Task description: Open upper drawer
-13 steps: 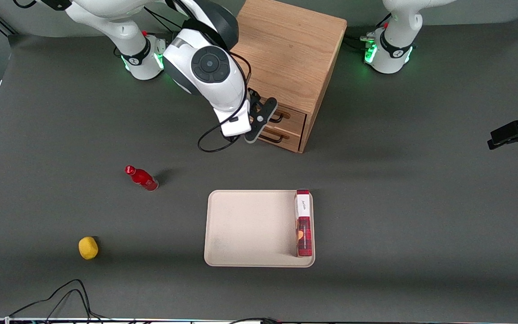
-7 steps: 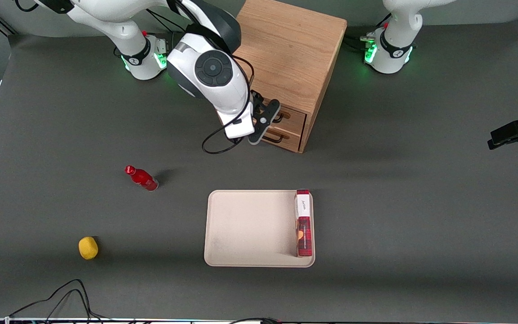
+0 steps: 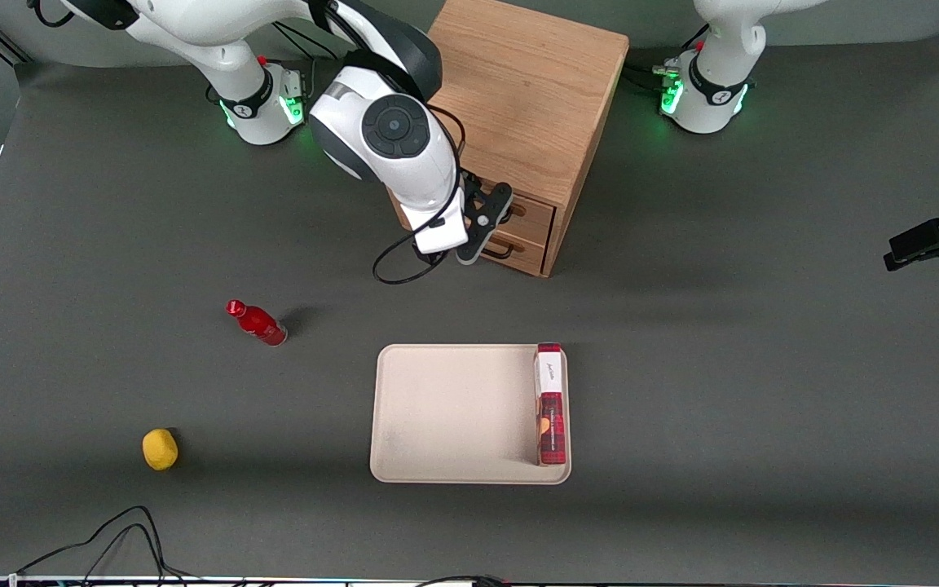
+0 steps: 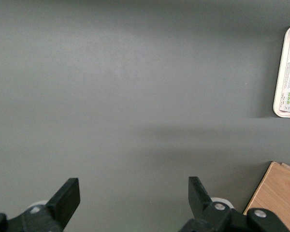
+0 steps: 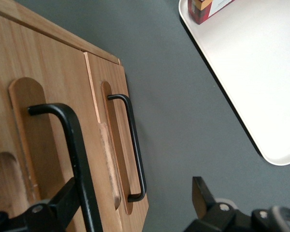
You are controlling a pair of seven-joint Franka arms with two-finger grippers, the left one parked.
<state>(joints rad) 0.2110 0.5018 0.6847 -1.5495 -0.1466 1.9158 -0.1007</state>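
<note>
Right wrist view: the gripper (image 5: 130, 205) sits with fingers apart around the upper drawer's (image 5: 38, 145) black handle (image 5: 75, 145). That drawer looks closed.

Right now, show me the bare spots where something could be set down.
Most of the tray is bare; a red box lines one edge. Open table lies toward the parked arm. It is crowded at the upper drawer, where the gripper stands open at the handle.
</note>
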